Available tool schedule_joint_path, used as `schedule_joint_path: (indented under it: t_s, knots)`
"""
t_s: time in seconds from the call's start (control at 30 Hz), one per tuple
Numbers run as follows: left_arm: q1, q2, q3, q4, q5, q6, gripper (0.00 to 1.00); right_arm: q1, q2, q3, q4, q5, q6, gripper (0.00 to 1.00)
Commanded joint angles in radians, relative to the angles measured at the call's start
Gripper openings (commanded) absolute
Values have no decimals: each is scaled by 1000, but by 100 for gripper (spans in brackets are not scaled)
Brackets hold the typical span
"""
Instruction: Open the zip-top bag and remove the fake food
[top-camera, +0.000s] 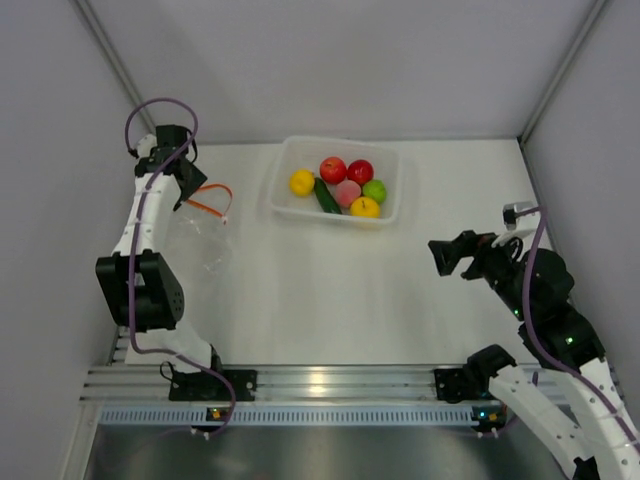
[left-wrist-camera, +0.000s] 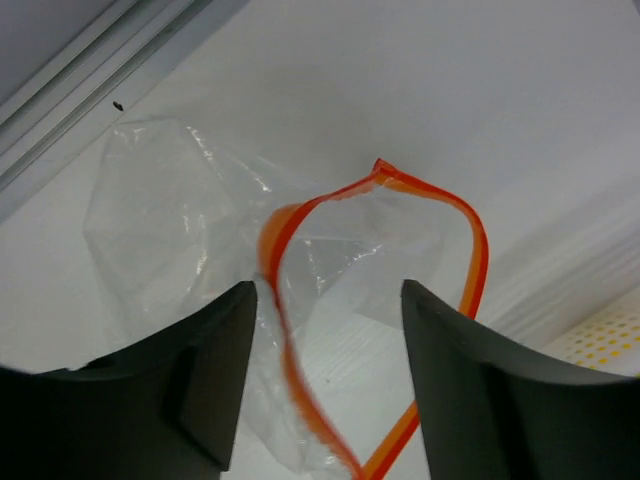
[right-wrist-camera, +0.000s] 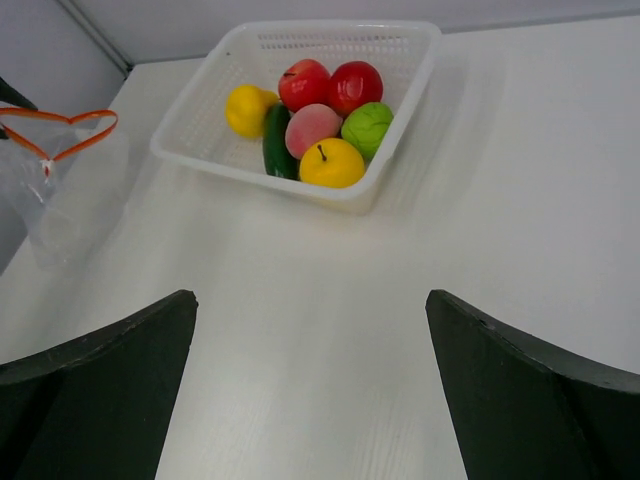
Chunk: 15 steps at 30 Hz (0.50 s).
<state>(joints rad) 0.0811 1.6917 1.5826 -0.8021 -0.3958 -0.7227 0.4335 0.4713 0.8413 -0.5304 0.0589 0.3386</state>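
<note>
1. Clear crinkly plastic at the left of the counter (top-camera: 330, 290), seen from above: the zip-top bag (top-camera: 200, 245), with its orange-red zip strip (top-camera: 212, 200) at the far end, just beside the left claw (top-camera: 190, 185). Well to the right, in a translucent white basket (top-camera: 283, 195), the fake food (top-camera: 345, 185): two red pieces, one pink, two yellow, one light-green and a dark green cucumber. Right claw (top-camera: 447, 258) above the right side of the counter, well apart from bag and basket.
2. From the left wrist: left claw (left-wrist-camera: 328, 300) spread wide, clamped on nothing. Between its fingers, the zip strip (left-wrist-camera: 478, 250) in an open loop, one run close to the left-hand finger; touching or not, impossible to tell. Zip-top bag (left-wrist-camera: 160, 220) crumpled beyond.
3. From the right wrist: right claw (right-wrist-camera: 310, 300) wide apart, gripping nothing, over the counter (right-wrist-camera: 520, 200). Ahead, the basket (right-wrist-camera: 425, 70) with all the fake food (right-wrist-camera: 320, 125) inside. Far left, the zip-top bag (right-wrist-camera: 60, 210), mouth gaping.
</note>
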Motion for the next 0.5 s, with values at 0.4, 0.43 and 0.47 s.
schedule_joint_path:
  t_s: [0.4,0.43,0.47]
  knots:
    - [16,-389,42,46,265,164,98,-4,-75,44,-103,229,-44,99]
    - [16,-418,28,46,291,201,98,-4,-86,45,-103,231,-49,99]
    - [17,-482,11,46,310,215,98,-4,-95,45,-102,229,-53,99]
